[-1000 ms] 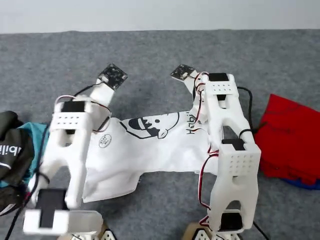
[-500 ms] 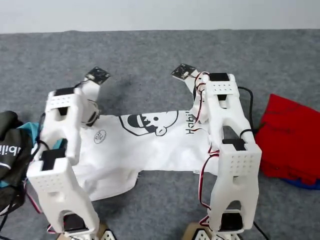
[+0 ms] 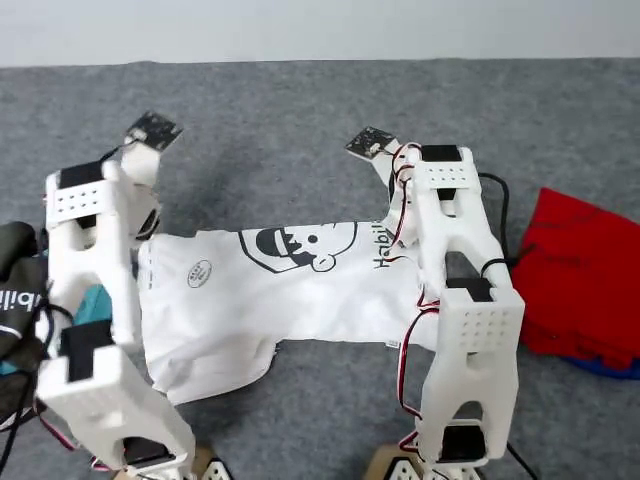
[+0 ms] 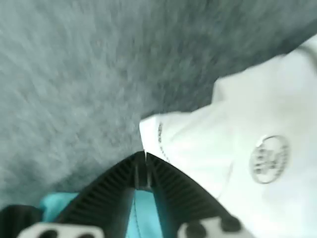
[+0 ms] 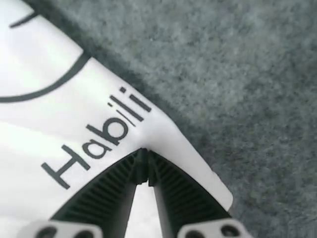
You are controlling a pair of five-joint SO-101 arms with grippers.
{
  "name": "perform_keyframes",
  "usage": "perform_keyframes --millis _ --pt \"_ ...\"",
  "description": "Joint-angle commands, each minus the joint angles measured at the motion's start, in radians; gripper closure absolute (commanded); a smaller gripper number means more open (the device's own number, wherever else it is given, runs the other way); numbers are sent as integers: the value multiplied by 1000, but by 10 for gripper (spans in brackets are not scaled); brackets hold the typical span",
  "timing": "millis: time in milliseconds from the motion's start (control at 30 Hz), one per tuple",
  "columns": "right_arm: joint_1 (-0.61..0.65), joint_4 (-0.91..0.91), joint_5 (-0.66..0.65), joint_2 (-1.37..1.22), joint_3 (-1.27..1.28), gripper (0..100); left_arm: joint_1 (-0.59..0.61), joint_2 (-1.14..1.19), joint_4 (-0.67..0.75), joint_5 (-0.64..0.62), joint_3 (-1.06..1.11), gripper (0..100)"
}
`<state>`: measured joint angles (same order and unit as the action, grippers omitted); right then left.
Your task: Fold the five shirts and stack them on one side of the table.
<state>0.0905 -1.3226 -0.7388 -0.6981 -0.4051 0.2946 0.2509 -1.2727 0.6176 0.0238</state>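
With left gripper [image 4: 143,161] and right gripper [image 5: 143,159] clenched on white shirt [image 3: 290,290] at mid-frame. Not yet folded; likewise, seemingly, dark heap [image 3: 20,300] at left edge.

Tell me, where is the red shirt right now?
In the high view the red shirt lies on the table's right side, just past the right arm and apart from the white shirt in the middle.

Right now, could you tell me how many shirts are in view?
5: white shirt spread mid-table; red shirt at the right, a blue shirt peeking from under it; black shirt and teal shirt bunched at the left. More may be hidden beneath.
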Motion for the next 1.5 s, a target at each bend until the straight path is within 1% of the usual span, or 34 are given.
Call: perform_keyframes --millis 0,167,300,433,533,633,767,967,1167,1300,1467 --pt "21 -8 5 68 -58 988 -101 -74 0 -28 -21 993" --pt "33 -7 6 38 -57 988 -218 69 109 -86 -5 993" --pt "25 -7 5 1 -58 988 -229 232 130 -89 -61 993" --pt "8 -7 3 -12 -60 988 -155 318 15 -86 -199 993" --pt "-10 -7 3 -19 -60 988 -81 359 -18 -74 -263 993" --pt "-31 -7 2 -22 -60 988 -18 368 -72 -28 -303 993" --pt "-45 -8 2 -22 -60 988 37 367 -153 -23 -387 993" --pt "-42 -18 2 -2 -61 988 37 367 -319 -23 -587 994" --pt "-25 -30 3 117 -61 988 23 356 -477 -28 -855 994" --pt "2 -64 3 202 -61 988 29 292 -480 -31 -946 994" --pt "7 -105 9 275 -61 987 5 195 -482 -74 -926 993"
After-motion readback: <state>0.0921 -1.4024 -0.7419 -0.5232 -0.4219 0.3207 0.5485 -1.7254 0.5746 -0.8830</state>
